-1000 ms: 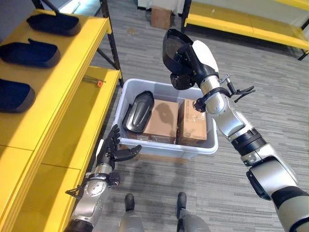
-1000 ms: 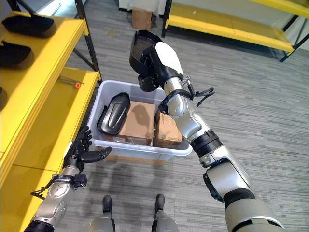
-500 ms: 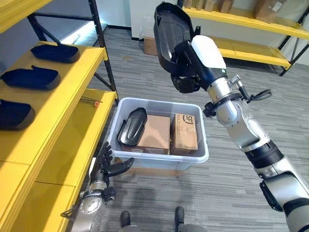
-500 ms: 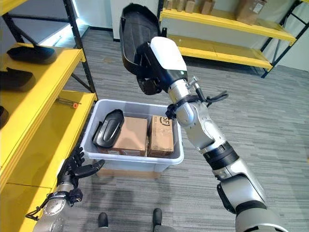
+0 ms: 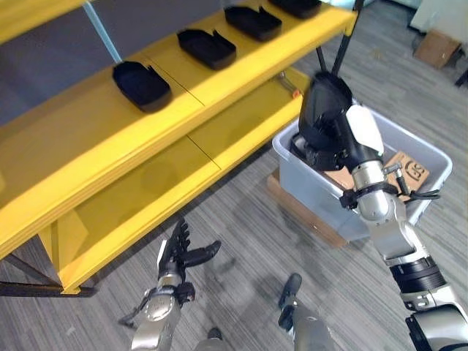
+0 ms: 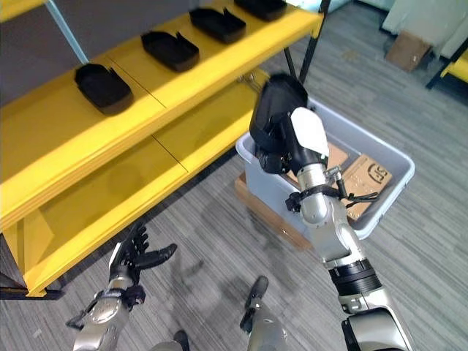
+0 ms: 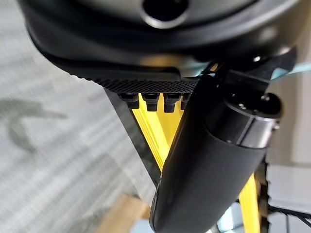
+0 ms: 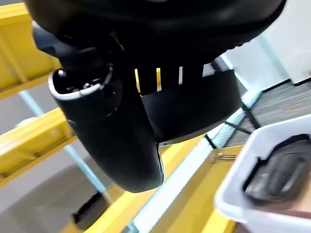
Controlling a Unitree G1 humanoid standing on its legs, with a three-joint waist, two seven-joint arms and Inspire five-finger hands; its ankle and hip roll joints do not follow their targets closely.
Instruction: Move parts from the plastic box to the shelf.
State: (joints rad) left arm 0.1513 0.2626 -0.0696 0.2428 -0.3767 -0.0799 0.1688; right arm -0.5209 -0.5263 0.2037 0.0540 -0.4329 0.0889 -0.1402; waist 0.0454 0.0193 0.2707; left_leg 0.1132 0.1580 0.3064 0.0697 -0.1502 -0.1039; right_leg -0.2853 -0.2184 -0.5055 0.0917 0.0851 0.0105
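Note:
My right hand [image 5: 333, 150] is shut on a black moulded part [image 5: 320, 110] and holds it upright over the near corner of the grey plastic box [image 5: 344, 212], close to the yellow shelf [image 5: 219, 80]. In the right wrist view the thumb [image 8: 112, 131] and fingers are curled round the part [image 8: 194, 109]. Another black part [image 8: 279, 172] lies inside the box. Four black parts [image 5: 141, 84] [image 5: 207, 47] [image 5: 252, 22] rest in a row on the shelf's upper level. My left hand [image 5: 179, 252] hangs low over the floor, fingers spread and open.
Brown cardboard boxes [image 5: 409, 172] sit in the plastic box, which rests on a flat brown base [image 5: 300, 208]. The shelf's lower level [image 5: 183, 168] is bare yellow board. A black shelf post [image 5: 336, 55] stands behind my right hand. A cardboard box [image 5: 437, 47] lies on the far floor.
The whole view has swung left toward the shelf, so the camera moved. My right hand still holds the black part, now lower and beside the shelf. The left hand stays open.

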